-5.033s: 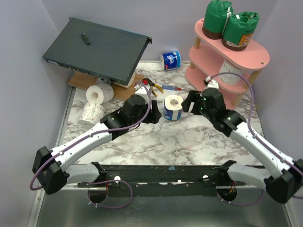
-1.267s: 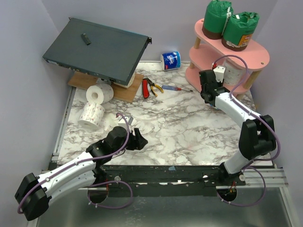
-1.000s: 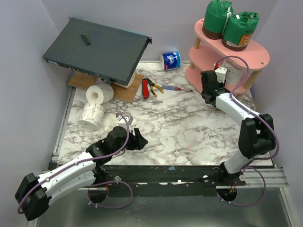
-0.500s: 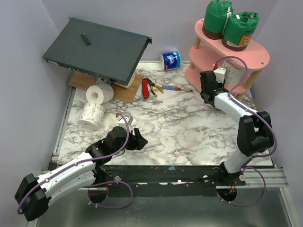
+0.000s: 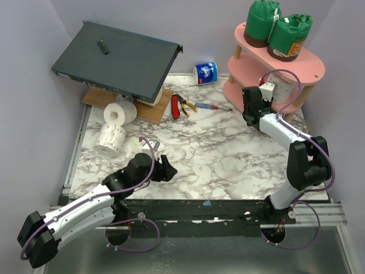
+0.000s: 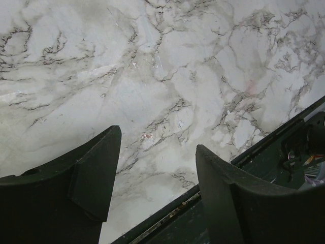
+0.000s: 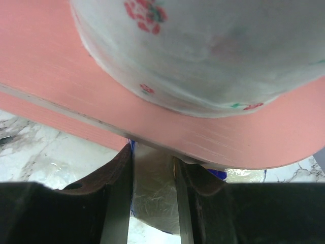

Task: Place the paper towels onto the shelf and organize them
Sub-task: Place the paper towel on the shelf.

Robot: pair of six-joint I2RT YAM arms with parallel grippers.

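Shelf [image 5: 314, 69], pink three-tier wood, w/ 3 shelved rolls [image 5: 262, 25]. My R pincer [image 7: 154, 158] clamps blue-white wrapped roll [image 7: 152, 199] below its mid board; L pincer [image 6: 157, 142] gapes empty; 3 loose rolls [image 5: 120, 113] pending.

Green rolls [image 5: 262, 23] [image 5: 290, 37]: two. White rolls [image 5: 120, 113] [image 5: 110, 137] [image 7: 177, 46]: three. Blue-wrapped rolls [image 5: 206, 73] [image 7: 152, 195]: two. Shelf [image 5: 311, 65]: one.
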